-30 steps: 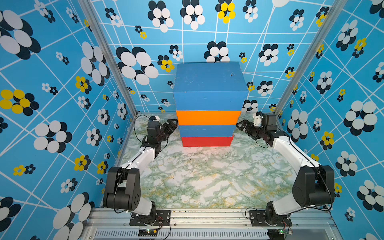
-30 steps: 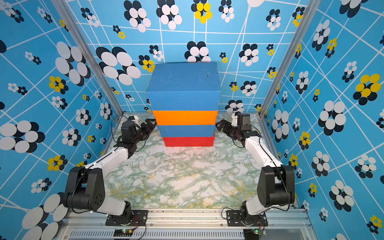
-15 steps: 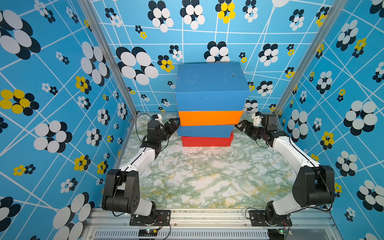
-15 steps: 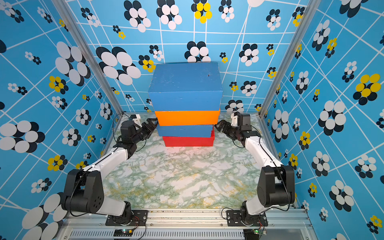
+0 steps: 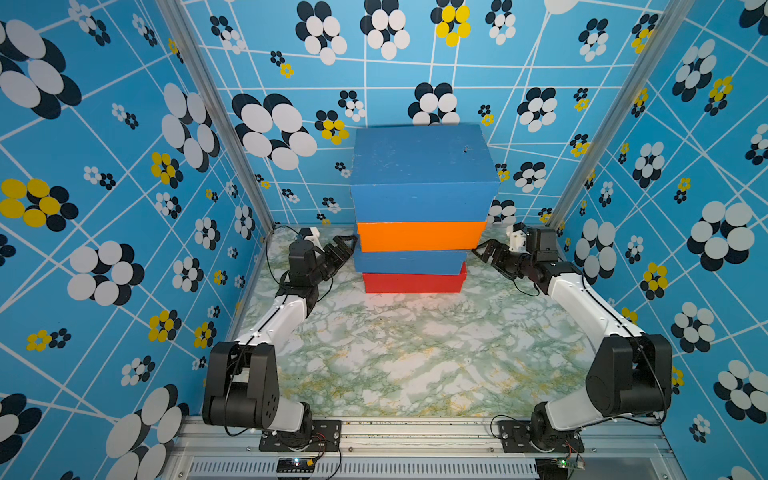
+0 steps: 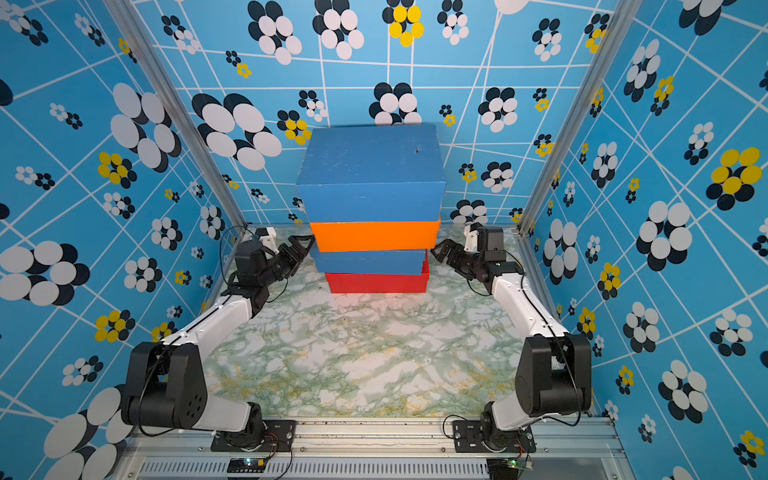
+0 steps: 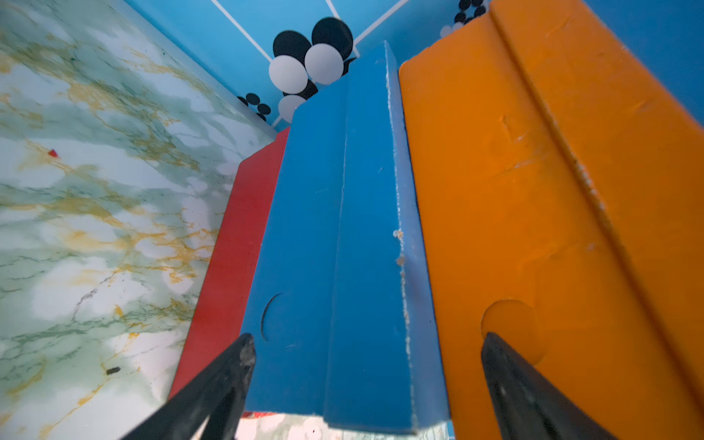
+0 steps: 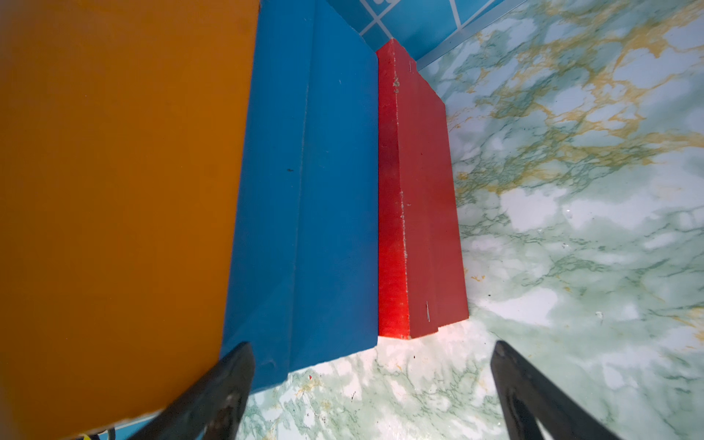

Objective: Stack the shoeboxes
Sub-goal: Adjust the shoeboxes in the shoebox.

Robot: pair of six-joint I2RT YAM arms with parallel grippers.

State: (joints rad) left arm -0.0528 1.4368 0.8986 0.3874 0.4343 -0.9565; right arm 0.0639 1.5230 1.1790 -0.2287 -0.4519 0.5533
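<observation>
The four shoeboxes [image 6: 374, 199] stand stacked at the middle of the desk's [image 5: 395, 353] far edge: red box [image 5: 411, 282] lowest, then lower blue box [image 5: 409, 262], orange box [image 5: 419, 236], top blue box [image 5: 419, 166]; left claw [image 5: 347, 248] and right claw [image 5: 484, 249] flank the stack, both spread wide, gripping nothing.

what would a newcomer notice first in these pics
First, the stack at the back middle of the marbled table: red box at the bottom, then lower blue box, orange box, top blue box. The left gripper and right gripper flank it, both open. Loud blue flowered walls enclose everything.
</observation>
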